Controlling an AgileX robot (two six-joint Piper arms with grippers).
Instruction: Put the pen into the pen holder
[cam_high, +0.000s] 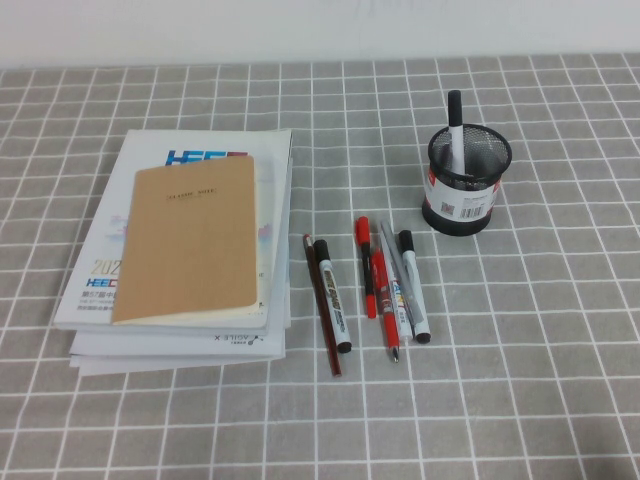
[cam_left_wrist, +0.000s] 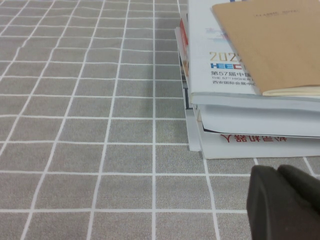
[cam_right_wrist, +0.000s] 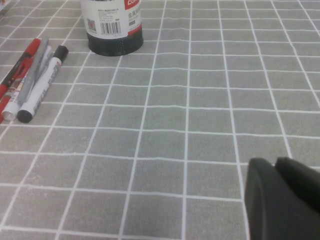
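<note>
From above, the pen (cam_high: 455, 131) stands upright in the black mesh pen holder (cam_high: 459, 190) on the grey checked desk (cam_high: 560, 330), loose markers (cam_high: 390, 285) and stacked books (cam_high: 185, 250) nearby. At the left wrist, the left gripper (cam_left_wrist: 281, 202), pressed together, hovers just beside the books. At the right wrist, the right gripper (cam_right_wrist: 282, 200), pressed together, hangs over bare cloth.
</note>
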